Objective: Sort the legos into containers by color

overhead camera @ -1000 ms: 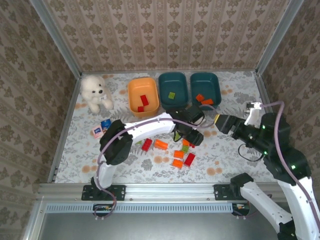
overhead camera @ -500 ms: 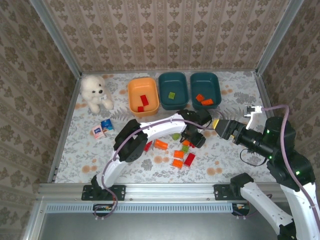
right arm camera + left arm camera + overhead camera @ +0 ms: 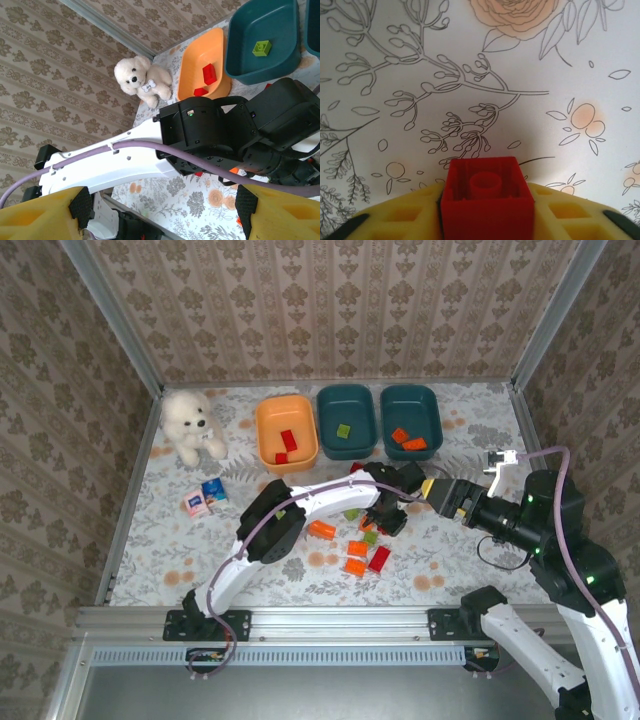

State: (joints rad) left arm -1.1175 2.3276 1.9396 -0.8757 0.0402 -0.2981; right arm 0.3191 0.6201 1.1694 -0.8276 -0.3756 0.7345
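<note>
My left gripper (image 3: 487, 220) is shut on a red lego (image 3: 487, 192), its yellow fingers (image 3: 400, 217) pressed against both sides just above the floral cloth. From above, that gripper (image 3: 391, 517) sits among loose legos: orange (image 3: 322, 529), orange (image 3: 356, 548), red (image 3: 380, 558) and green (image 3: 370, 537). My right gripper (image 3: 432, 490) is open and empty, just right of the left wrist. The orange container (image 3: 268, 418) holds red legos, the middle teal container (image 3: 330, 405) a green lego (image 3: 262, 47), and the right teal container (image 3: 432, 410) orange ones.
A white plush dog (image 3: 190, 425) sits at the back left, with two small packets (image 3: 203, 498) in front of it. The left arm's black wrist housing (image 3: 225, 135) and purple cable cross close in front of my right gripper (image 3: 165, 210). Metal rails edge the table.
The left gripper has closed on the red lego. The left arm lowered it toward the table, and the right gripper slid left toward it and opened slightly.
</note>
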